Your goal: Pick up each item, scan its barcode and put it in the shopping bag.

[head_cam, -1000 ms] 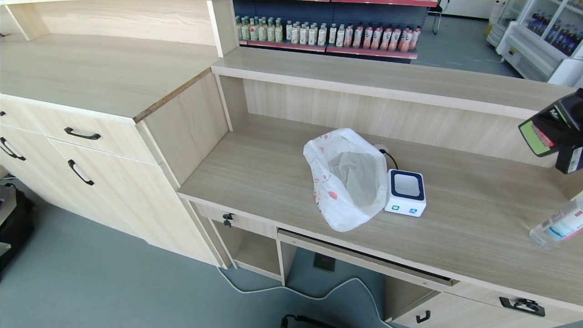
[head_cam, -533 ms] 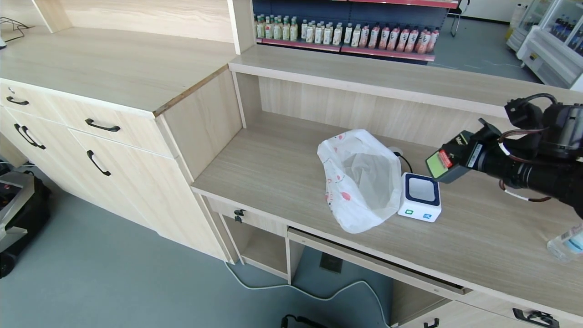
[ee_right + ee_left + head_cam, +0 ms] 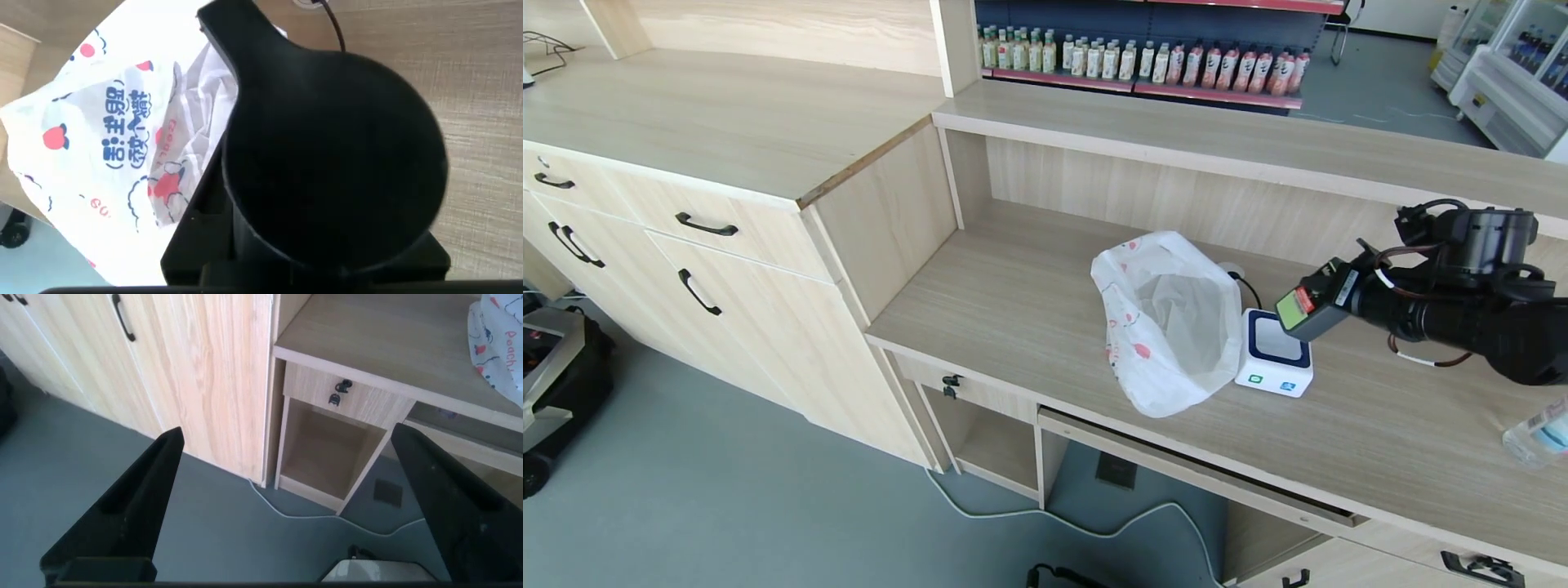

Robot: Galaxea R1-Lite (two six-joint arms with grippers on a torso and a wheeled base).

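Right gripper [image 3: 1343, 292] lowered toward square white scanner [image 3: 1270, 361], clamping black, seemingly cylindrical container [image 3: 1298, 310]; left gripper [image 3: 286, 433] splayed.

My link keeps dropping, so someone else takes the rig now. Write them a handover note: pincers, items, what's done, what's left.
Left pincer: open, holding nothing, low by the counter front.
Right pincer: shut on a black container, held just above the scanner.
Shopping bag: lying open on the counter, right beside the scanner on its left.
Clear bottle: on the counter at the far right.
Done: container picked up.
Left: scan and bag it, then the bottle.
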